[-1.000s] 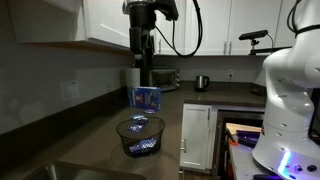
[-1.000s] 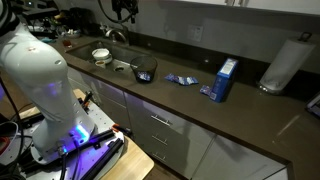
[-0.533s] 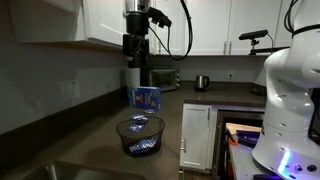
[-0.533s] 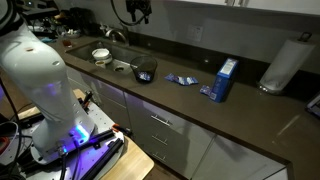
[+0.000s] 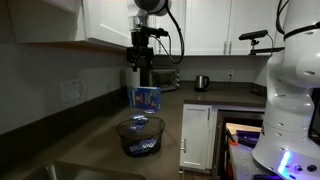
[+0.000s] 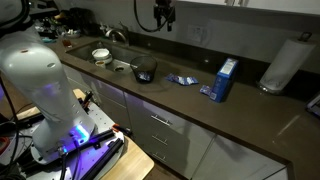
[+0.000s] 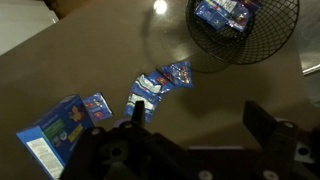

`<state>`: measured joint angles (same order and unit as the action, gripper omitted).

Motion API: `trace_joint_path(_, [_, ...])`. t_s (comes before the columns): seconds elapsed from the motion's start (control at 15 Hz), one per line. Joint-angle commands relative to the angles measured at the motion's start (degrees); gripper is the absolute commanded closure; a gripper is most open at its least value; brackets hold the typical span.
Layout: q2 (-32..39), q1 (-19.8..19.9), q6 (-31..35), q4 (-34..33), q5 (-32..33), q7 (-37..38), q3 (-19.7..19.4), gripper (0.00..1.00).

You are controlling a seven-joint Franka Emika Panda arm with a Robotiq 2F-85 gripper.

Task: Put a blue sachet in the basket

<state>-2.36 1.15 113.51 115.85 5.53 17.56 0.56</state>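
The black wire-mesh basket [image 5: 126,138] [image 6: 146,72] [image 7: 272,42] stands on the dark counter with blue sachets [image 7: 224,14] [image 5: 143,147] inside. More blue sachets [image 7: 150,92] [image 6: 180,80] lie loose on the counter between the basket and the upright blue box [image 7: 55,128] [image 5: 145,97] [image 6: 226,80]; one lies by the box [image 7: 97,105]. My gripper [image 7: 195,125] [image 5: 143,58] [image 6: 163,17] is open and empty. It hangs high above the counter, over the loose sachets and beside the basket.
A paper towel roll [image 6: 283,62] stands past the blue box. A white bowl [image 6: 101,55] sits in the sink. A kettle [image 5: 201,82] and an appliance [image 5: 165,78] stand at the counter's back. Wall cupboards hang above the counter.
My gripper has moved along the counter, from over the basket toward the loose sachets and the blue box. It stays open and empty.
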Motion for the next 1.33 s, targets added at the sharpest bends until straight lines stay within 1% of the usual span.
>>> trace_joint_path(0.0, [-0.2, 1.2, -4.2, -0.6, 1.8, 4.4, -1.7, 0.0])
trace_joint_path(0.13, [-1.1, 2.0, -3.9, 1.0, 1.6, 5.9, -2.9, 0.0])
trace_joint_path(0.2, [-1.5, 2.4, -2.7, 2.2, 1.5, 7.5, -3.5, 0.0])
trace_joint_path(0.4, [-2.8, 3.4, -0.8, 5.8, -0.3, 11.5, -5.0, 0.0])
trace_joint_path(0.47, [-3.4, 3.7, -1.2, 7.0, -1.1, 11.9, -5.4, 0.0])
trace_joint_path(0.53, [-0.8, 3.2, -2.5, 3.4, 0.1, 9.4, -5.0, 0.0])
trace_joint_path(0.87, [-0.8, 3.3, -2.5, 3.8, 0.1, 9.6, -4.9, 0.0])
trace_joint_path(1.07, [-3.0, 3.3, 0.7, 9.6, -0.5, 8.8, -5.0, 0.0])
trace_joint_path(1.27, [-4.8, 4.0, 6.1, 15.8, -2.2, 9.5, -5.7, 0.0])
